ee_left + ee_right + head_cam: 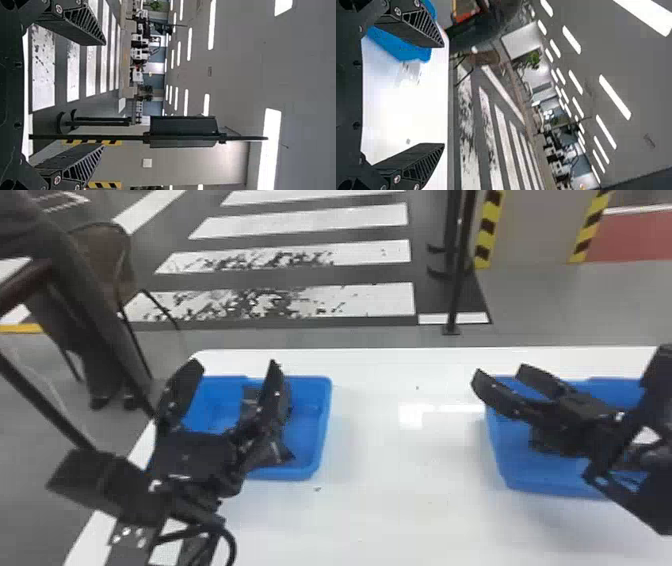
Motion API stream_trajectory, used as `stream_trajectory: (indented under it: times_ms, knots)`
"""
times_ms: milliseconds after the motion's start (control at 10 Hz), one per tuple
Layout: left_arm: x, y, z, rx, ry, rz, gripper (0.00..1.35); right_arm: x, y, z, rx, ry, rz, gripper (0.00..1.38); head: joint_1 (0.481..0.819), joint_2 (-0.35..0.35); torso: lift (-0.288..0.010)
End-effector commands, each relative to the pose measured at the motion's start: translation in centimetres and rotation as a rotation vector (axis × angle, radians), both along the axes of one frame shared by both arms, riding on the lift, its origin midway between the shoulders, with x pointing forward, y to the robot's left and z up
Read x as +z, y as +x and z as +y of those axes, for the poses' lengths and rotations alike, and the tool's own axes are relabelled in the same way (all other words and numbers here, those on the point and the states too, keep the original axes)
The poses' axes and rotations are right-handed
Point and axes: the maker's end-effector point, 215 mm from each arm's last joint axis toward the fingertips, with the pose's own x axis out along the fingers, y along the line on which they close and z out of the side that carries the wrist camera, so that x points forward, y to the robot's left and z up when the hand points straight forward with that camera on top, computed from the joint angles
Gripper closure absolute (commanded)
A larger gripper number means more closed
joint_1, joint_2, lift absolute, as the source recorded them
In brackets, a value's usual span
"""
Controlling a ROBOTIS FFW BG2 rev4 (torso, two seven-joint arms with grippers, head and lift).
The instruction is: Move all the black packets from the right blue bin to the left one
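Note:
In the head view my left gripper is open above the left blue bin. Dark packets lie inside that bin, partly covered by the arm. The left wrist view has the left gripper with its fingers wide apart and nothing between them. Over the right blue bin hangs my right gripper, open and pointing leftward; its arm hides much of the bin's inside. The right gripper holds nothing in the right wrist view, where a blue bin lies partly behind one finger.
Both bins stand on a white table, with bare surface between them. Past its far edge are a black post and a striped crossing on the floor. A chair stands at the far left.

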Motion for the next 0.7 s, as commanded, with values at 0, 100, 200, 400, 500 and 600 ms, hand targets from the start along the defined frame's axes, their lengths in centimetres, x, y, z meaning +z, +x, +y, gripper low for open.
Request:
stream_trajectory:
  times_ms: [0,100,200,400,500,600]
  knots:
    - [0.7,-1.9,-1.1,-0.029,-0.068,-0.003,0.13,-1.9,0.7,-5.3,-0.104,-0.109,0.057,0.15,0.695,0.120,-0.140]
    - [0.0,-2.3,-1.6,-0.041,-0.053,0.020,0.13,-3.5,0.4,-6.9,-0.151,-0.181,0.117,0.15,0.695,0.067,-0.140]
    - [-0.6,-2.2,-1.3,-0.041,-0.045,0.038,0.13,-4.6,-0.3,-7.6,-0.191,-0.236,0.174,0.15,0.695,0.020,-0.140]
    - [-0.8,-2.2,-0.4,-0.020,-0.024,0.043,0.13,-5.6,-1.8,-8.6,-0.304,-0.284,0.239,0.15,0.695,-0.013,-0.140]
    - [-1.0,-2.2,-0.5,-0.025,-0.022,0.050,0.13,-6.6,-2.2,-8.7,-0.333,-0.286,0.277,0.15,0.695,-0.019,-0.140]
    - [-1.0,-2.2,-0.5,-0.026,-0.020,0.050,0.13,-8.0,-2.3,-9.3,-0.363,-0.293,0.319,0.15,0.695,-0.019,-0.140]
